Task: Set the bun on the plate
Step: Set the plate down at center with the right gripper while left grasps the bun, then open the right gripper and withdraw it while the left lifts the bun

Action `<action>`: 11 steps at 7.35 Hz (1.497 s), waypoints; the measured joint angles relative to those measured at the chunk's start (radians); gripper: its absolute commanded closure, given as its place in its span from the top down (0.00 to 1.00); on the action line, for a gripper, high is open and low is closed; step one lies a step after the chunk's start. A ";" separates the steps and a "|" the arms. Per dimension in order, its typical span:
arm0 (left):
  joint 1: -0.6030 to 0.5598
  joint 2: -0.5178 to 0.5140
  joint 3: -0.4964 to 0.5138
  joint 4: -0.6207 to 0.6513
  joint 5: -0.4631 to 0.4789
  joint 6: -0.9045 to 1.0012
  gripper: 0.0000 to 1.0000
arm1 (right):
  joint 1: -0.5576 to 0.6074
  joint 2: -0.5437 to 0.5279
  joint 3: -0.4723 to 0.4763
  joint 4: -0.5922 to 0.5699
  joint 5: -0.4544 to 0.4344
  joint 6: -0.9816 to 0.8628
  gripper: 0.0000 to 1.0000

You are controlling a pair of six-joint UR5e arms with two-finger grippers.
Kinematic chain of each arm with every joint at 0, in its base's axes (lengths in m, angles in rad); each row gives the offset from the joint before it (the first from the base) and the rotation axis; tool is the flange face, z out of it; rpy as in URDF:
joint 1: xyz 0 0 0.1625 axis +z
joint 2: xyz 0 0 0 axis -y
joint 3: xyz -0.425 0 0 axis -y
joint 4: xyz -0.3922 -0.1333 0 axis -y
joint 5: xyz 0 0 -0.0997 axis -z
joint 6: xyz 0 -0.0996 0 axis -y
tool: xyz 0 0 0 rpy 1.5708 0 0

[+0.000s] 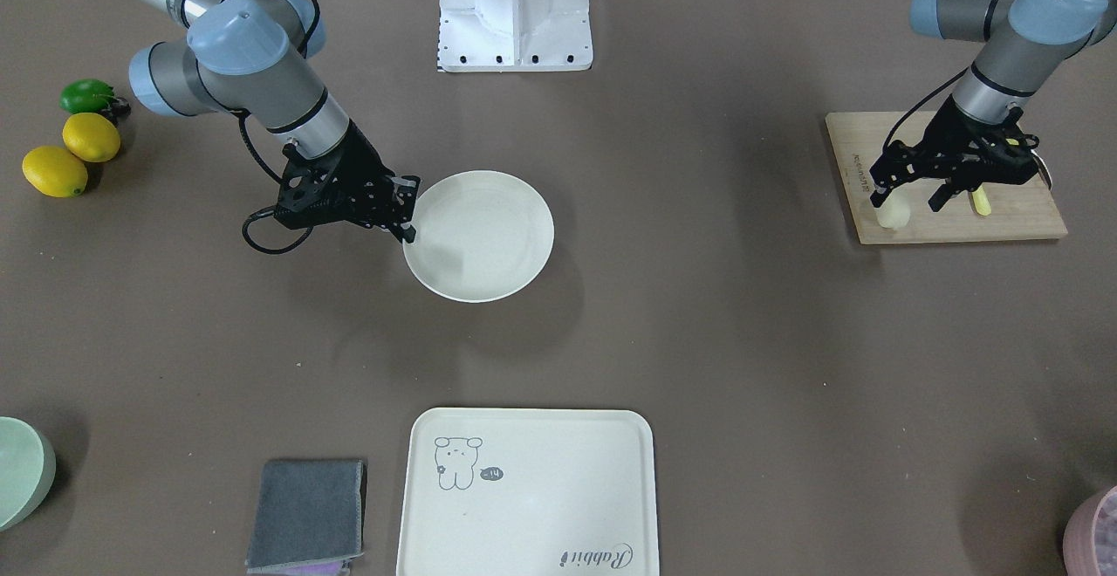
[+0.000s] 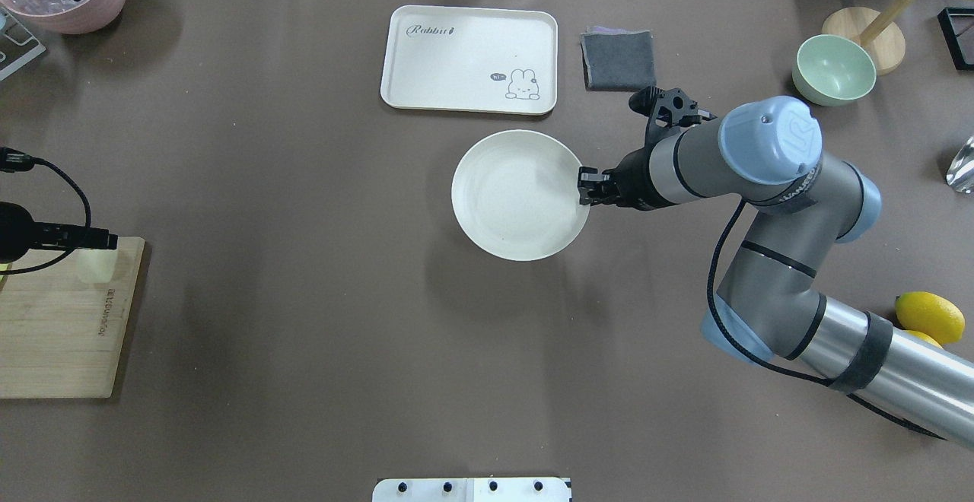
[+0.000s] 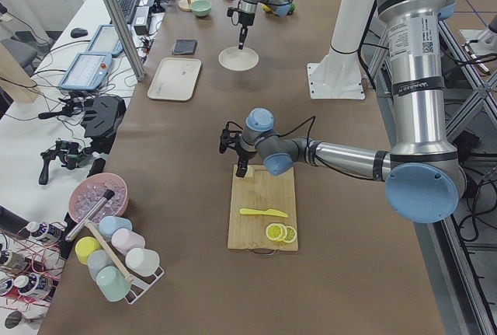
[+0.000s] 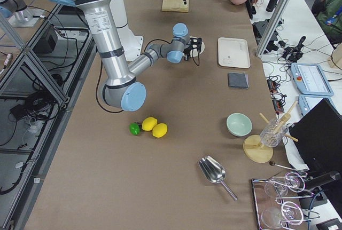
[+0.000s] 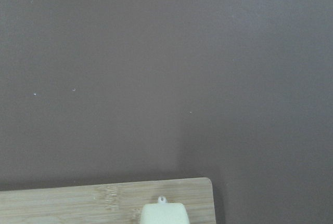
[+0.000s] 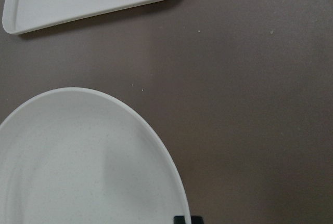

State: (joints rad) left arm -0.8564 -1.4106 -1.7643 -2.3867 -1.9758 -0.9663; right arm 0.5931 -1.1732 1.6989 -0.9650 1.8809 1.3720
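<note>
Where the left gripper [image 1: 909,199] hangs: low over one corner of the board [image 1: 1003,222], jaws apart, the bun between them and close by one.
Bun [image 1: 894,214]: one, pale and rounded, resting on that corner of the board, well apart from the plate.
Board: one, wooden, at the table's end on the robot's left; it also bears one yellow knife [image 3: 262,212] and two lemon slices [image 3: 275,232].
Right gripper [image 1: 408,208]: at the plate's rim, on the side nearer its own arm; it is clamped on the rim.
Plate [image 1: 489,236]: one, round, at mid-table.
Tray [image 1: 541,489]: one, rectangular with a small drawing, near the plate on the side away from the robot.
Cloth [image 1: 305,510]: one, grey, folded, just beside the tray.
Bowls: two, a green bowl [image 1: 22,480] and a pink bowl [image 1: 1095,537], at opposite far corners.
Fruit: two lemons [image 1: 91,137] and one lime [image 1: 85,96], bunched together on the right arm's side.
</note>
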 measured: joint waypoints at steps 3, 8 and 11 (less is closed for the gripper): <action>0.000 0.000 0.004 0.000 0.001 0.000 0.98 | -0.047 0.005 -0.005 -0.001 -0.026 0.002 0.00; 0.000 0.006 0.005 -0.001 0.002 0.000 0.98 | -0.119 0.039 -0.056 0.003 -0.089 0.002 0.99; 0.001 0.007 0.004 0.000 0.002 0.000 0.98 | -0.092 0.045 -0.052 0.003 -0.077 0.008 1.00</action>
State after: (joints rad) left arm -0.8555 -1.4032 -1.7603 -2.3870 -1.9742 -0.9664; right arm 0.5010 -1.1285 1.6465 -0.9616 1.8042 1.3804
